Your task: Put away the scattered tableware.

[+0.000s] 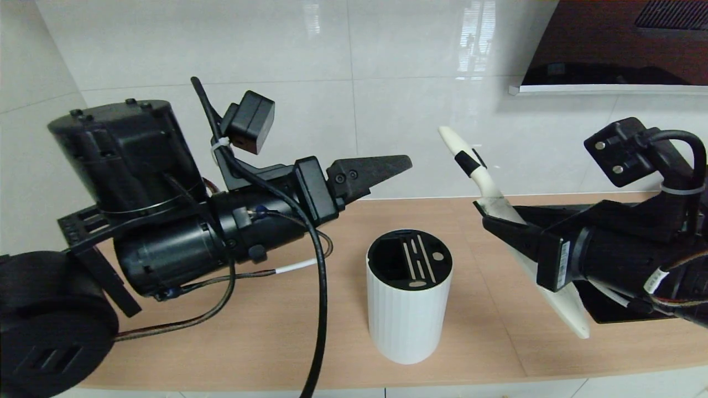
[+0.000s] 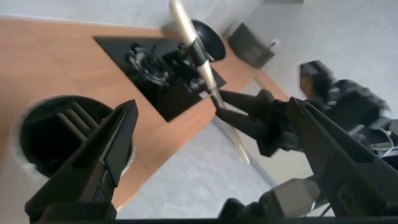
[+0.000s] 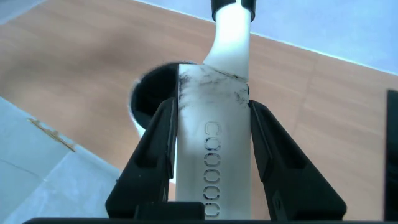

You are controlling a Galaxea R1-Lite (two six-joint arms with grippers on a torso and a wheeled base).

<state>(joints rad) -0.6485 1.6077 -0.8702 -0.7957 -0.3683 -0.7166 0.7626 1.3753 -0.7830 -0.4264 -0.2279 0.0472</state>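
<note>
A white ribbed cylinder holder (image 1: 409,298) with a black slotted top stands on the wooden counter (image 1: 265,320). My right gripper (image 1: 495,218) is shut on a white utensil (image 1: 475,166) with a cream handle, a black band and a row of holes in its flat blade. It holds the utensil tilted in the air, to the right of the holder and above it. From the right wrist, the utensil (image 3: 214,124) sits between the fingers (image 3: 155,155), with the holder's opening (image 3: 149,93) beyond. My left gripper (image 1: 381,168) hangs open and empty, above and left of the holder (image 2: 50,137).
A black cooktop (image 2: 155,81) is set into the counter on the right, under my right arm. A dark range hood (image 1: 619,44) hangs at the upper right. A white tiled wall (image 1: 332,55) runs behind. The counter's front edge (image 1: 354,384) lies close.
</note>
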